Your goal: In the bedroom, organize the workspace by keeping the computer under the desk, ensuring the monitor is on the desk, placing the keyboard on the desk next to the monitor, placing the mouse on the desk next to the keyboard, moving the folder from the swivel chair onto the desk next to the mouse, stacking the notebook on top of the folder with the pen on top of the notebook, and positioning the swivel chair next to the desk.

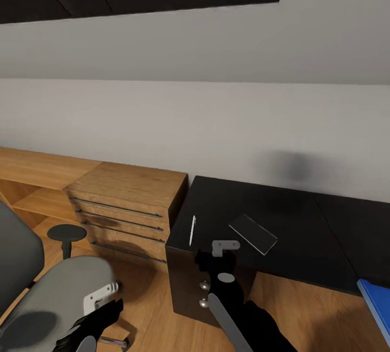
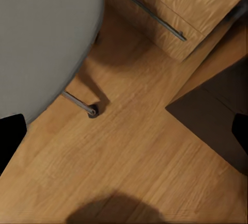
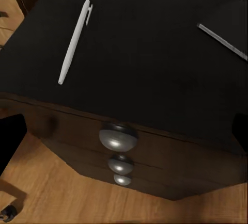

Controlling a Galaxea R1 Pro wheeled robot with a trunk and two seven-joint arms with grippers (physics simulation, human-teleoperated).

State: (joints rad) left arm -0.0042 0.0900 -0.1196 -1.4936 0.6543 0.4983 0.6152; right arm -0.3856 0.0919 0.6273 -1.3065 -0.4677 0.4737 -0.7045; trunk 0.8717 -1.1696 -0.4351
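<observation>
While your right pincer (image 1: 225, 252) hangs just over the front edge of the black table (image 1: 303, 227), above its end with the knobbed drawers (image 3: 119, 137), its two dark fingertips sit wide apart at the sides of the right wrist view, holding nothing. You have the white pen (image 1: 192, 230) lying on the table near that end's corner, pointing from the front edge toward the wall, and the dark notebook (image 1: 253, 234) lies flat beside it, further along the table and clear of the pen. A corner of the blue folder (image 1: 376, 300) shows by the table's front edge far along from the drawers. Your left pincer (image 1: 103, 300) hovers high over the wood floor (image 2: 129, 157) beside the grey swivel chair (image 1: 59, 292), its fingers likewise spread and empty. A light-wood dresser (image 1: 127, 206) stands against the table's end.
</observation>
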